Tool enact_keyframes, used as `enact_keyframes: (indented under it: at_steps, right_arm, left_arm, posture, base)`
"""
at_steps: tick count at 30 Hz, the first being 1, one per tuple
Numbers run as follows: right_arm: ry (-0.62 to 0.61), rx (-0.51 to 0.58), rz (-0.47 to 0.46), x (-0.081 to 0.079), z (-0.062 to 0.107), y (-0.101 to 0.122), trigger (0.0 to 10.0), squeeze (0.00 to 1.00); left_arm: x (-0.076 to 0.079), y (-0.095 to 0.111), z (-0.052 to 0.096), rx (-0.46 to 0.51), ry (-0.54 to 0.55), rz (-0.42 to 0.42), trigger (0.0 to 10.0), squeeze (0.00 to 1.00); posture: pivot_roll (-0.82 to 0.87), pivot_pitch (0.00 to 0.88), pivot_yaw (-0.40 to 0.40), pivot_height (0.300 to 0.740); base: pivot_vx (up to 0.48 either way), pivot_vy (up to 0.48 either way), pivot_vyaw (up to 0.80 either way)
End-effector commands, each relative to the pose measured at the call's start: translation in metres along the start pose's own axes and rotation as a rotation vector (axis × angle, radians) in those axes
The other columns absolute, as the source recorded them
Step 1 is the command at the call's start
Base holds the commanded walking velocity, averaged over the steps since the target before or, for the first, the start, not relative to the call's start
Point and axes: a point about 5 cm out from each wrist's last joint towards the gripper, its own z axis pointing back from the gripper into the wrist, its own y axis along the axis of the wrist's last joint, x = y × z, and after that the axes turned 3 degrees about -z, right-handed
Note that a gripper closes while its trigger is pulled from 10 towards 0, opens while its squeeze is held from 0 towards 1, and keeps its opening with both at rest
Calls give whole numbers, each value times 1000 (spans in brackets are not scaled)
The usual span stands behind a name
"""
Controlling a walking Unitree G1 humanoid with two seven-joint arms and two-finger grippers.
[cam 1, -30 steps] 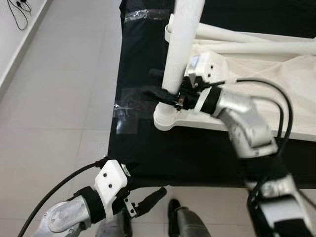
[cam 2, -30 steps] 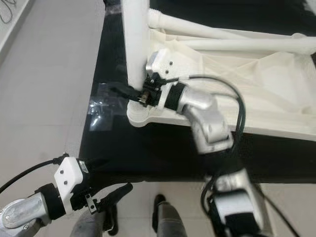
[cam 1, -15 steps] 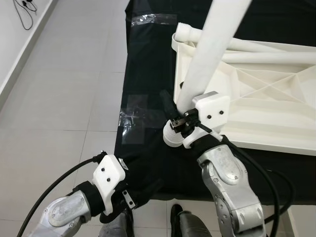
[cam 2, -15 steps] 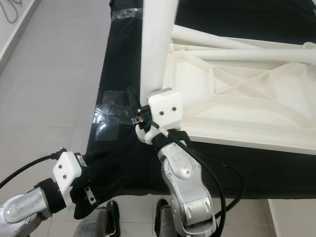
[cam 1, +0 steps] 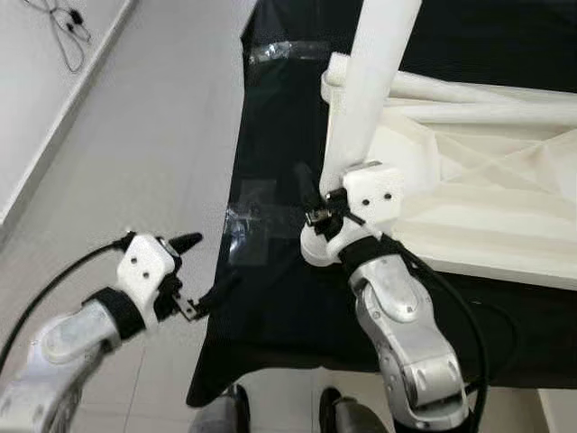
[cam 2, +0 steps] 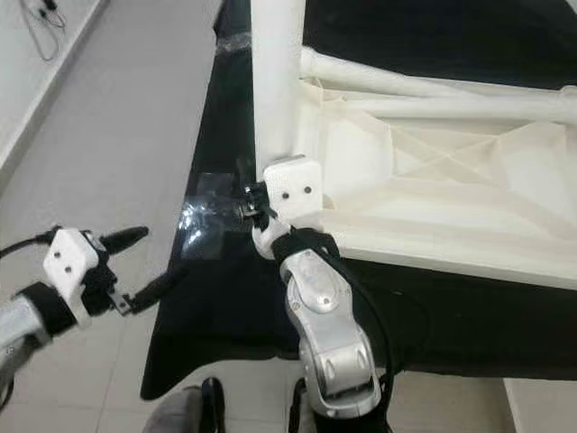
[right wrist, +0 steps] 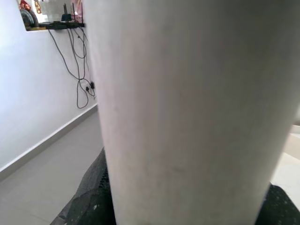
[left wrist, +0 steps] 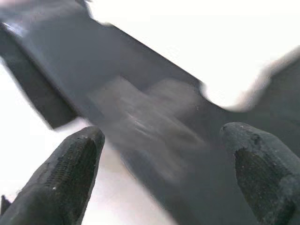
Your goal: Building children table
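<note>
A white children's tabletop (cam 1: 469, 189) lies upside down on a black mat (cam 1: 270, 298). A white table leg (cam 1: 365, 90) stands upright at its near left corner. My right gripper (cam 1: 315, 206) is shut on the base of this leg; in the right wrist view the leg (right wrist: 187, 108) stands between the black fingers (right wrist: 84, 206). Two more white legs (cam 1: 478, 90) lie along the tabletop's far side. My left gripper (cam 1: 203, 269) hovers open and empty over the floor at the mat's left edge, its fingertips (left wrist: 70, 173) wide apart.
Clear tape patches (cam 1: 252, 216) stick to the mat left of the corner. Grey tiled floor (cam 1: 135, 135) runs along the left, with cables (cam 1: 68, 18) by the wall. A person's feet (cam 1: 338, 417) stand at the mat's near edge.
My left arm has risen and swung out to the left, from the mat's front edge to beside its left edge. The right gripper stays on the leg. The camera has shifted.
</note>
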Motion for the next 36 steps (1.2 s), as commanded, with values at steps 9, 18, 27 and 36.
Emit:
enact_keyframes:
  at_steps: [9,18,27,36]
  right_arm:
    - [-26,-292,0,2,-2,-64,10000,0]
    - [29,-267,3,-9,-11,-60,10000,0]
    - [56,-248,-3,-16,-16,-58,10000,0]
    - [100,-230,-9,-27,-17,-55,10000,0]
  left_arm:
    - [-58,101,-56,384,-264,105,10000,1000]
    - [-40,153,-94,448,-770,186,10000,1000]
    - [-38,169,-119,392,-903,141,10000,0]
    - [-20,175,-147,333,-935,47,9765,0]
  posture:
    - [79,194,32,740]
    - [67,179,34,740]
    - [62,182,40,740]
    - [35,197,44,740]
  base:
    - [0,0,0]
    - [0,0,0]
    - [0,0,0]
    - [0,0,0]
